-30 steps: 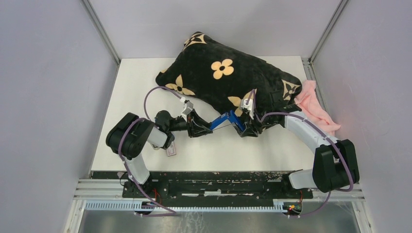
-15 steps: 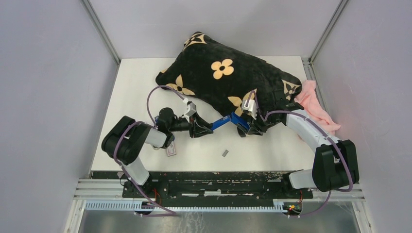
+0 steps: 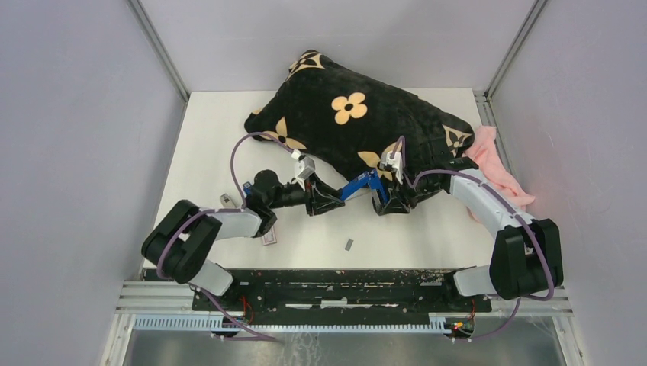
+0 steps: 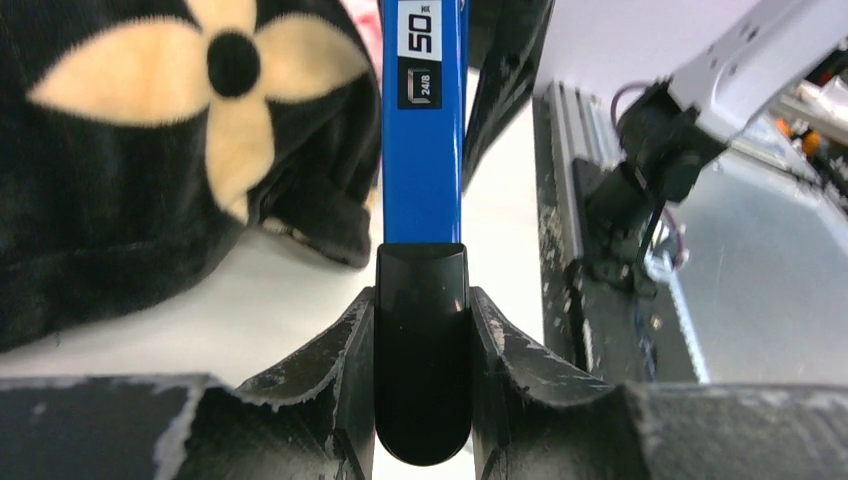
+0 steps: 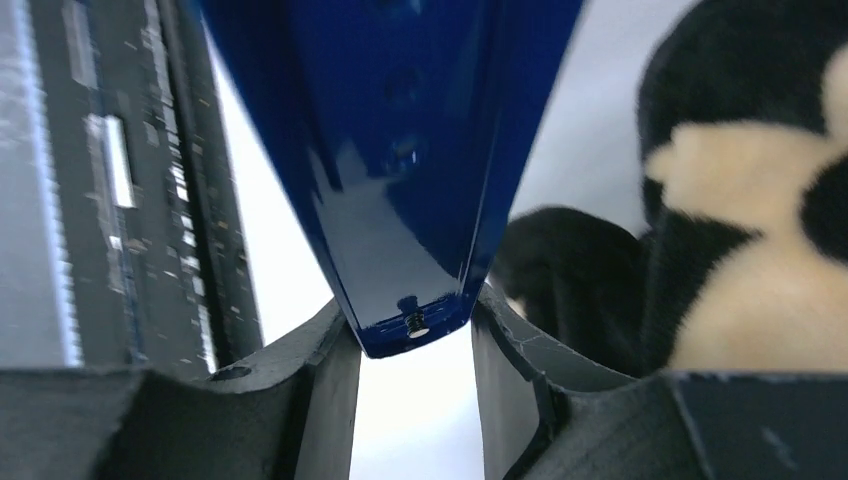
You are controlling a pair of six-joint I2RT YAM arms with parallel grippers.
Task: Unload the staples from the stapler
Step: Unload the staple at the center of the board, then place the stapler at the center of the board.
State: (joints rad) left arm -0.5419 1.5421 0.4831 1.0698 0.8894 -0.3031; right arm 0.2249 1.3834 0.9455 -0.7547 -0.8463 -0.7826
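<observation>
- Grey walls close in the white table [image 3: 427,229] on three sides, and a black rail [image 3: 328,278] along its near edge carries my two bases.
- Far left, a small white-and-red box [image 3: 268,238] lies on the table just beside my left forearm. I cannot tell what is inside it.
- My left gripper [image 4: 421,330] is clenched on the black end of the blue stapler [image 4: 422,150], which is held up off the table.
- One short grey strip of the staples [image 3: 349,245] lies flat on the table near the front edge, between my arms and well apart from the stapler.
- The stapler runs as a bent line from one gripper to the other. I cannot tell if any staples are inside it.
- My right gripper [image 5: 415,335] is clamped on the stapler's narrow blue end.
- Behind both grippers lies a black cushion [image 3: 351,122] with beige flowers, close against my right wrist.
- A pink cloth [image 3: 492,164] is bunched at the table's right edge, beside the cushion.
</observation>
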